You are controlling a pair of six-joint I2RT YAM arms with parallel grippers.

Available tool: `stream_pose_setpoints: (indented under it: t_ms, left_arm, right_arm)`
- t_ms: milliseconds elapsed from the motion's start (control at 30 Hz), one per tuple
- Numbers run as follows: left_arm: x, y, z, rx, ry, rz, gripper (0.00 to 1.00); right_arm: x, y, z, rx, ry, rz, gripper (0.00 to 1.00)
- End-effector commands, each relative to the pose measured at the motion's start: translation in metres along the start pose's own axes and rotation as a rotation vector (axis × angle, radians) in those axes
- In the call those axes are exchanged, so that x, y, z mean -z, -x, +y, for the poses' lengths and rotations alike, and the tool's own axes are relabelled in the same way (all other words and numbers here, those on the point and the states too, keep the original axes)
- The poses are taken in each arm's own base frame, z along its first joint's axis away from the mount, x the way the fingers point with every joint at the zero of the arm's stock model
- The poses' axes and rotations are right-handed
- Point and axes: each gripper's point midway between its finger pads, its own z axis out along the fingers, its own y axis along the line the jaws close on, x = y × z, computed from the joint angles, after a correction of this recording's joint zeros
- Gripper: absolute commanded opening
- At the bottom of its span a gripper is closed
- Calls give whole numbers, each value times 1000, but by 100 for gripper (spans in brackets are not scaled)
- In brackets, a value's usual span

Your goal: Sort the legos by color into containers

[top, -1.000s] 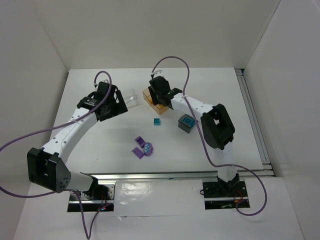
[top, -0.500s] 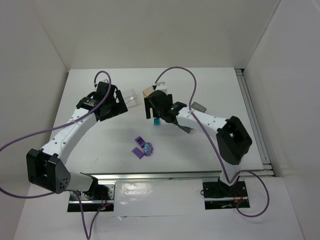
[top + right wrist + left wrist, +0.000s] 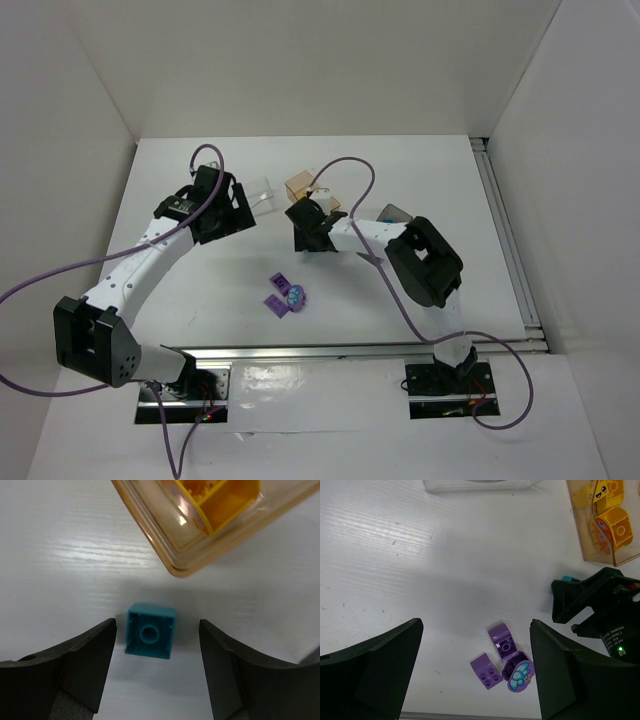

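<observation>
Right gripper (image 3: 307,240) has moved off the amber bin (image 3: 298,186) and now stands low over the cyan brick (image 3: 150,630), jaws apart on either side, not touching it.

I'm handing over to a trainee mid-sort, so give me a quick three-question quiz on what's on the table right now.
1. True or false: the right gripper grips the cyan brick.
2. Which colour are the bricks inside the amber bin? A purple, B yellow, C cyan.
3. How many purple pieces lie loose on the table?
Key: 1 false, its jaws stand apart on either side; 2 B; 3 three.
</observation>
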Motion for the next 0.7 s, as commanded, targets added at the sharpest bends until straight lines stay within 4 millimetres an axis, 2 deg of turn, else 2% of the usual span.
stream_pose_setpoints:
  t_ms: [0, 133, 167, 233, 267, 333, 367, 400, 500, 533, 567, 600, 667]
  left_arm:
    - [5, 6, 2, -2, -6, -26, 95]
    - [3, 3, 4, -13, 0, -19, 95]
    - [3, 3, 4, -13, 0, -19, 95]
    - [3, 3, 4, -13, 0, -19, 95]
    - [6, 6, 3, -9, -11, -34, 95]
    - [6, 6, 3, -9, -11, -34, 95]
    - [4, 3, 4, -11, -6, -26, 95]
    - [4, 3, 4, -11, -5, -26, 95]
    - [4, 2, 3, -11, -14, -20, 95]
    - [2, 1, 3, -2, -15, -21, 95]
    - [3, 0, 1, -2, -25, -14, 95]
    - [3, -2, -2, -9, -31, -12, 95]
    - [1, -5, -4, -14, -21, -11, 94]
  right_arm:
    - [-5, 25, 12, -67, 15, -45, 73]
    - [-7, 23, 6, -50, -27, -26, 49]
    - [1, 34, 5, -60, -31, -56, 39]
    - [13, 42, 2, -59, -31, -77, 29]
    - [28, 51, -2, -71, -24, -104, 25]
    - [49, 57, -7, -78, -19, -137, 24]
    - [53, 48, -22, -70, -50, -137, 24]
    - [78, 62, -28, -96, -31, -184, 24]
    - [110, 64, -56, -130, -61, -249, 24]
    - [113, 68, -71, -162, -83, -264, 24]
    - [113, 61, -86, -173, -115, -256, 25]
    - [121, 66, -96, -194, -122, -278, 25]
    - [117, 70, -119, -236, -154, -279, 26]
